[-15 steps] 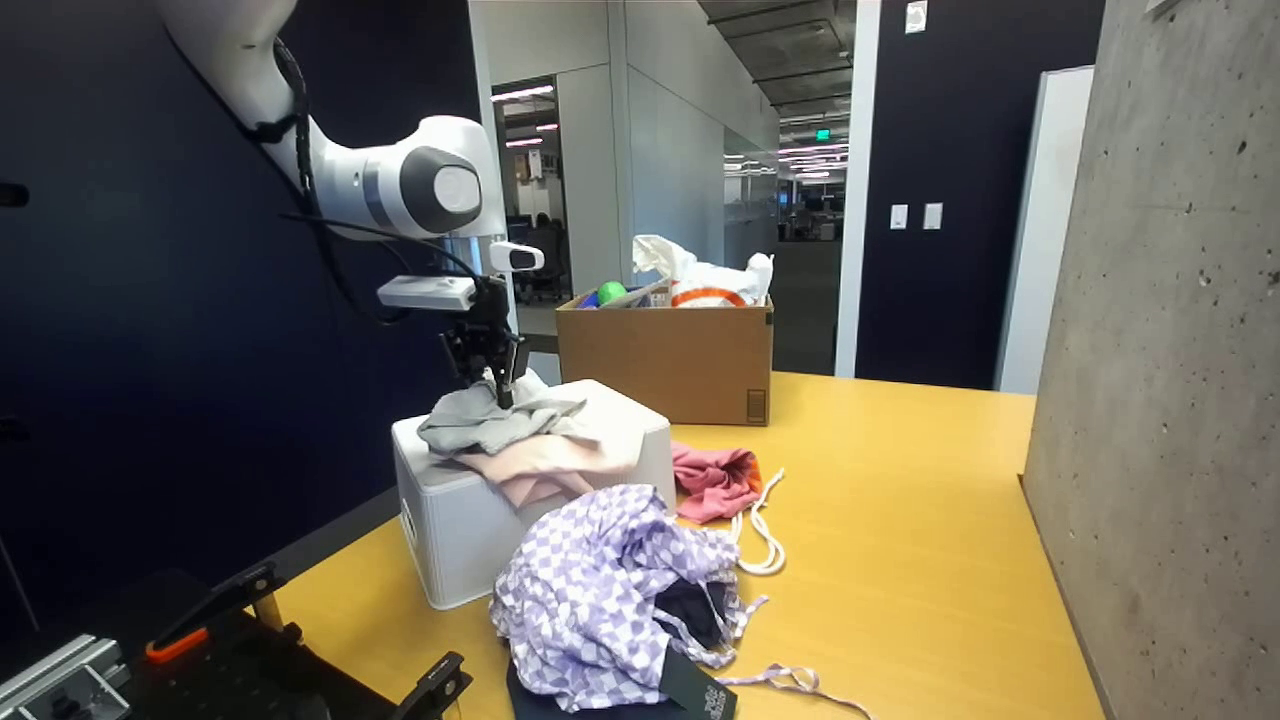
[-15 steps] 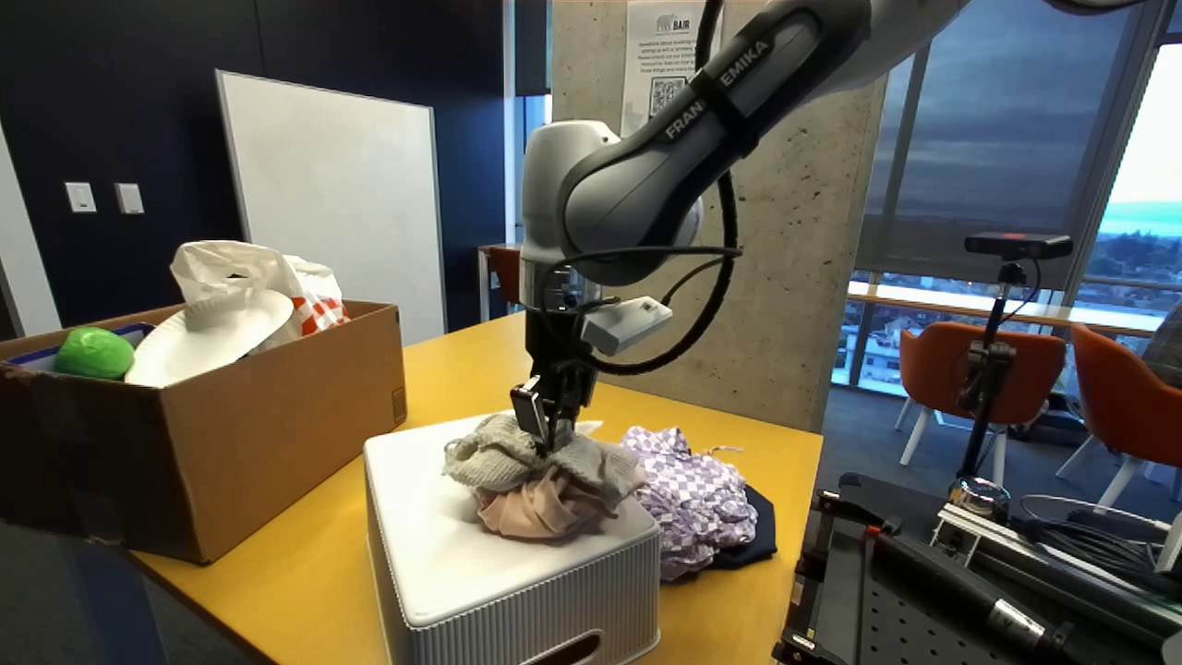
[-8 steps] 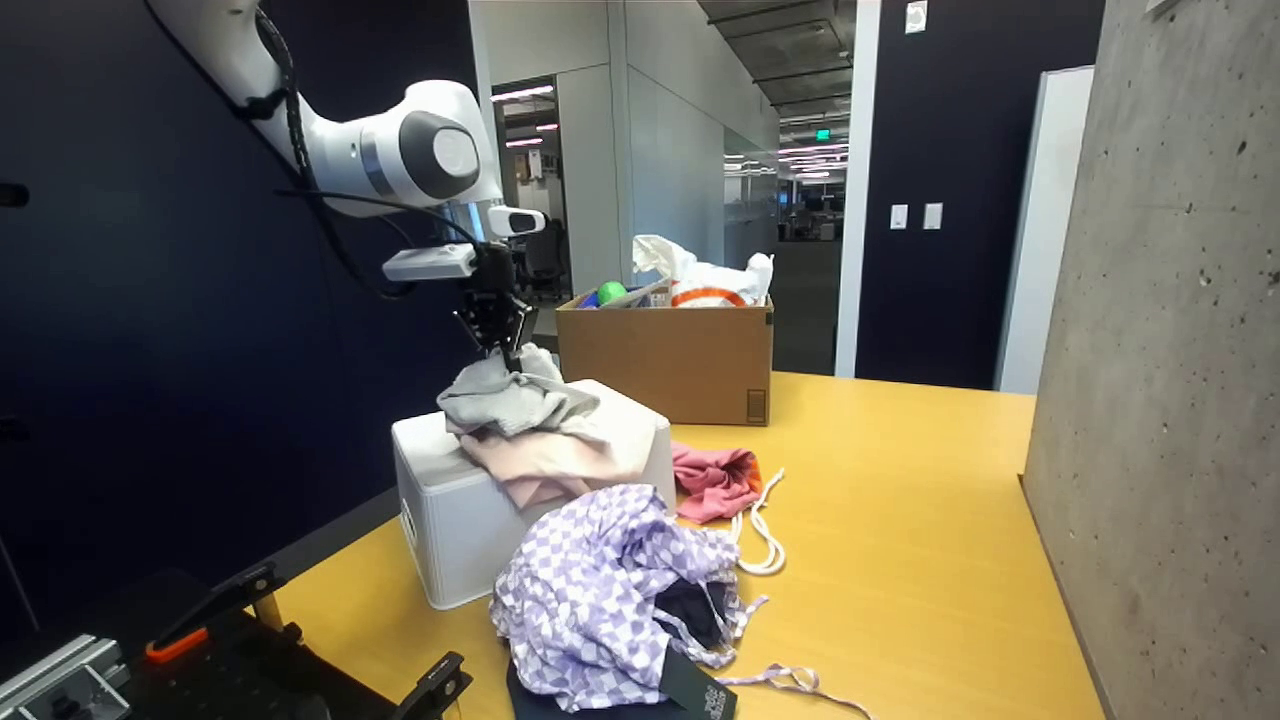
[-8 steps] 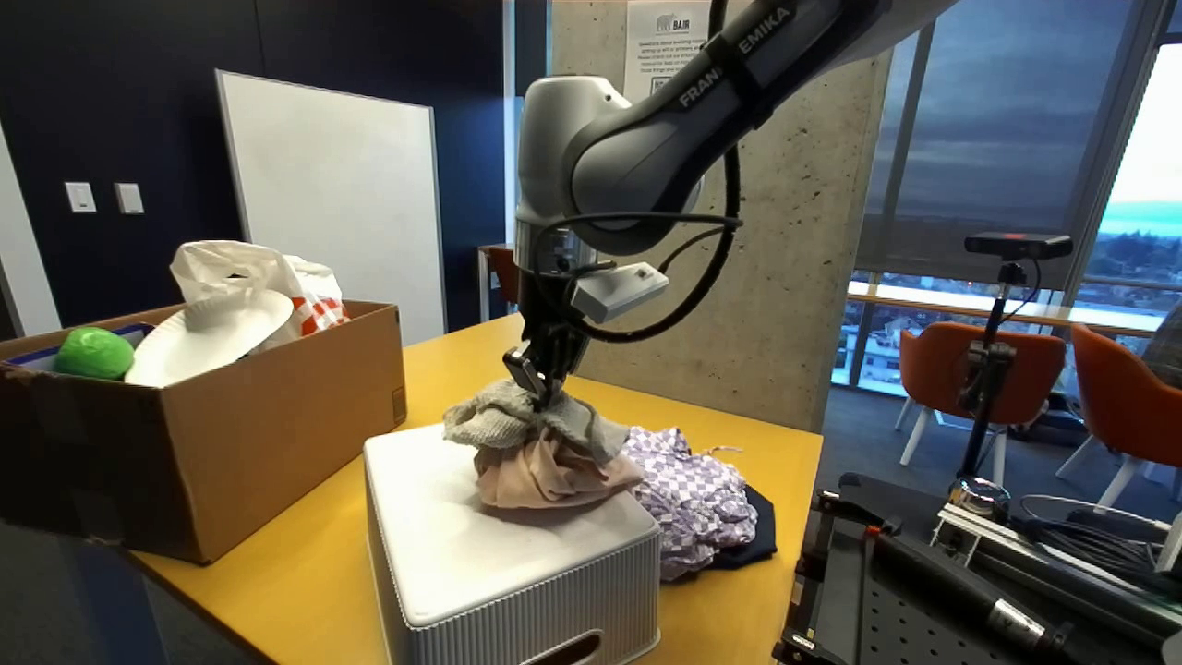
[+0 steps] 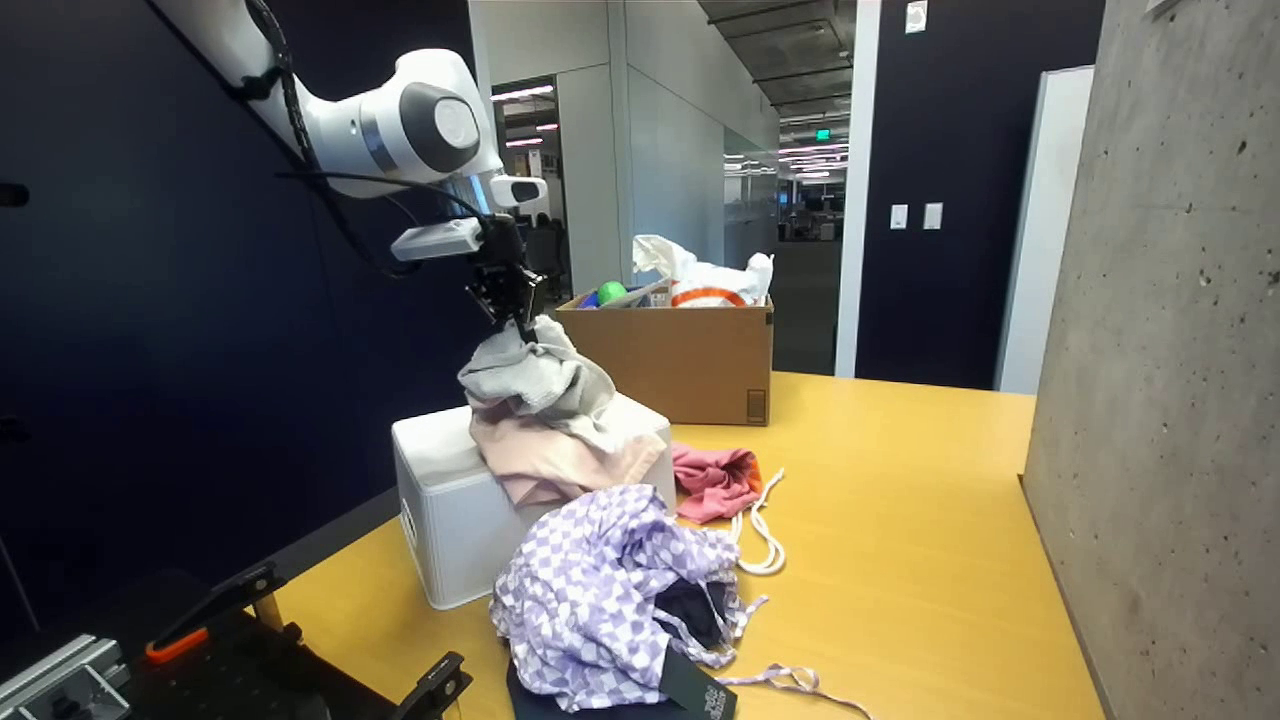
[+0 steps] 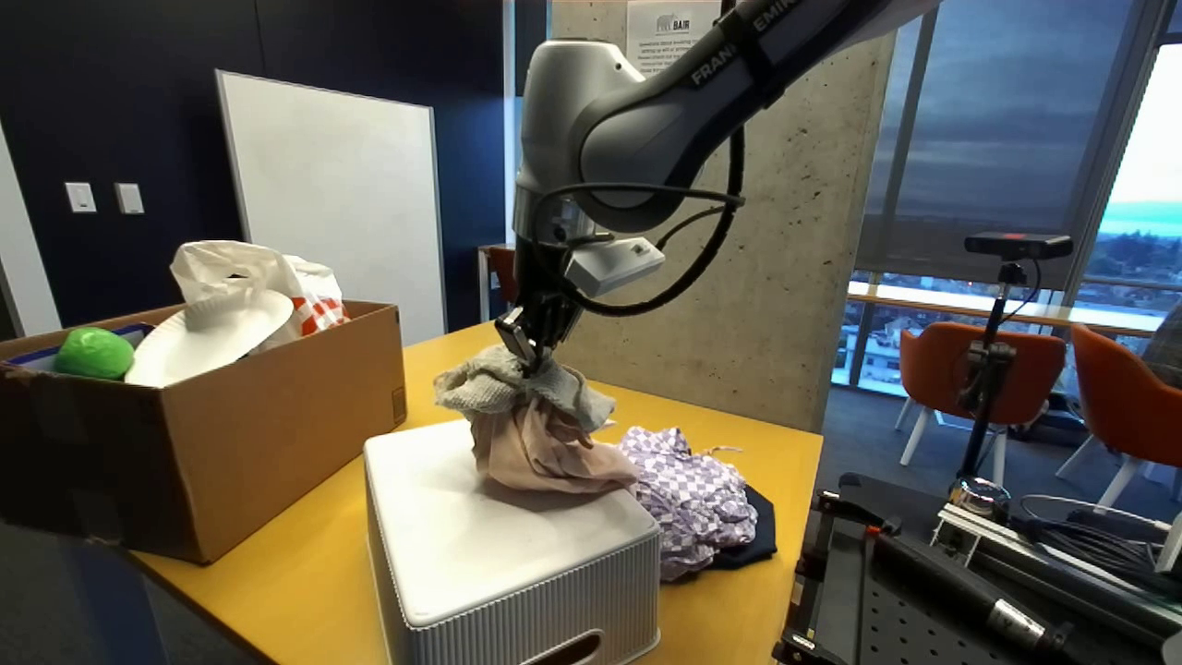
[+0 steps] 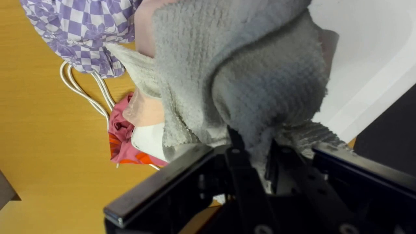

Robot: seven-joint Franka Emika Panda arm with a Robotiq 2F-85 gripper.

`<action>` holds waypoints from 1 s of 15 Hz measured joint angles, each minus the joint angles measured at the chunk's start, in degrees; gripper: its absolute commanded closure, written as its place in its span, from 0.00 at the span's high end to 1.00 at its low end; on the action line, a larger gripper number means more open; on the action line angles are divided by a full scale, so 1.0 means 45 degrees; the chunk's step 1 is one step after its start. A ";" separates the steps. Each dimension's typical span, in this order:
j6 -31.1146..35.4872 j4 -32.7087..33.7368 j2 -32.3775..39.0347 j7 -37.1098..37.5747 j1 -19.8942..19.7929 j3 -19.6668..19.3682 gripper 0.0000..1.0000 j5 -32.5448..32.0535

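Observation:
My gripper (image 5: pixel 528 330) is shut on a grey knitted towel (image 5: pixel 545 385) and points down over a white ribbed box (image 5: pixel 450 540). In the wrist view the towel (image 7: pixel 185 55) is bunched between the gripper's two fingertips (image 7: pixel 255 144). A pale pink cloth (image 6: pixel 540 453) hangs under the towel (image 6: pixel 480 383), its lower part resting on the white box top (image 6: pixel 434 536). I cannot tell whether the pink cloth is also pinched. A purple-and-white checked cloth (image 5: pixel 590 600) lies beside the box on the yellow table (image 5: pixel 870 500), on something dark navy (image 6: pixel 762 531).
A pink drawstring pouch (image 5: pixel 715 482) with white cords lies behind the checked cloth. A cardboard box (image 6: pixel 295 416) holding a white bag (image 6: pixel 231 268), a paper plate (image 6: pixel 199 337) and a green ball (image 6: pixel 95 354) stands near the white box. A concrete wall (image 5: pixel 1160 350) borders the table.
My gripper has risen from low over the white box, carrying the grey towel upward. The pink cloth is drawn up with it and now hangs taller, its lower part still on the box.

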 measured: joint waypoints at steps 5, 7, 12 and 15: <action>0.0004 0.0086 0.0301 0.0118 0.0019 -0.0053 0.66 -0.0058; 0.0002 0.0074 0.0227 0.0394 0.0114 -0.0174 0.81 -0.0300; -0.0020 -0.0299 -0.0090 0.0985 0.0262 -0.0479 1.00 -0.0614; 0.0062 -0.0432 0.0179 0.0956 0.0255 -0.0481 1.00 -0.0612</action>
